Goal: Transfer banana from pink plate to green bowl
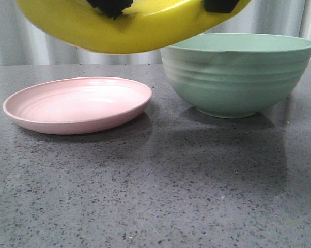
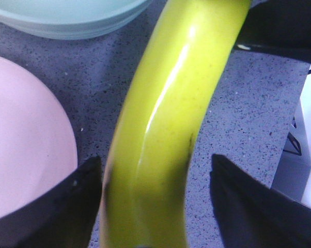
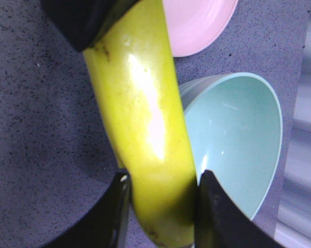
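Note:
The yellow banana hangs in the air, close to the front camera, above the gap between the pink plate and the green bowl. My right gripper is shut on one end of the banana, with both fingers pressing its sides. My left gripper straddles the other end of the banana; its jaws stand open, with a gap on one side. The plate and the bowl hold nothing. The bowl lies below and beside the right gripper.
The plate and bowl stand side by side on a grey speckled table. A pale curtain hangs behind. The black body of the right gripper shows in the left wrist view, and a left finger shows in the right wrist view.

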`<action>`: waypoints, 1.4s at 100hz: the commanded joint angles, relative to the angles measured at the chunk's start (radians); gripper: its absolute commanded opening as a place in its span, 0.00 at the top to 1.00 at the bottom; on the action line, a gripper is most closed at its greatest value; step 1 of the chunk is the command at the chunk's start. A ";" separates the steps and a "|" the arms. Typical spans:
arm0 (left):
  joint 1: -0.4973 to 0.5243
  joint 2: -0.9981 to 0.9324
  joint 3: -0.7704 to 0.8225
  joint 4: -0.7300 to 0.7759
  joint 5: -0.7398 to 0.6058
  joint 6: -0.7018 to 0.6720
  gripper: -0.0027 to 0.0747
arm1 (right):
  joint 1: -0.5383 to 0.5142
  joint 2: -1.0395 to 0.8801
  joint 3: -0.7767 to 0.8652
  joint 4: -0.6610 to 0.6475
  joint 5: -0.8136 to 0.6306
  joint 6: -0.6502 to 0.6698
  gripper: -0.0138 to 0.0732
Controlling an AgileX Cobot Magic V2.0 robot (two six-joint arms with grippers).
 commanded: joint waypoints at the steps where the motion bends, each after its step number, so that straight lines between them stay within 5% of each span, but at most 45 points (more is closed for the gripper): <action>1: 0.000 -0.041 -0.045 -0.071 0.056 -0.021 0.40 | -0.013 -0.040 -0.031 -0.076 -0.026 0.038 0.93; 41: 0.000 -0.041 -0.223 -0.022 0.056 -0.045 0.40 | -0.084 -0.065 -0.031 -0.078 0.033 0.109 0.93; 86: 0.000 -0.041 -0.303 0.087 0.056 -0.078 0.40 | -0.316 -0.067 -0.033 -0.098 0.023 0.212 0.93; 116: 0.000 -0.041 -0.303 0.092 0.056 -0.080 0.41 | -0.489 -0.051 -0.033 0.026 -0.080 0.297 0.93; 140: 0.000 -0.041 -0.303 0.092 0.056 -0.081 0.41 | -0.502 0.013 -0.033 0.100 -0.105 0.297 0.93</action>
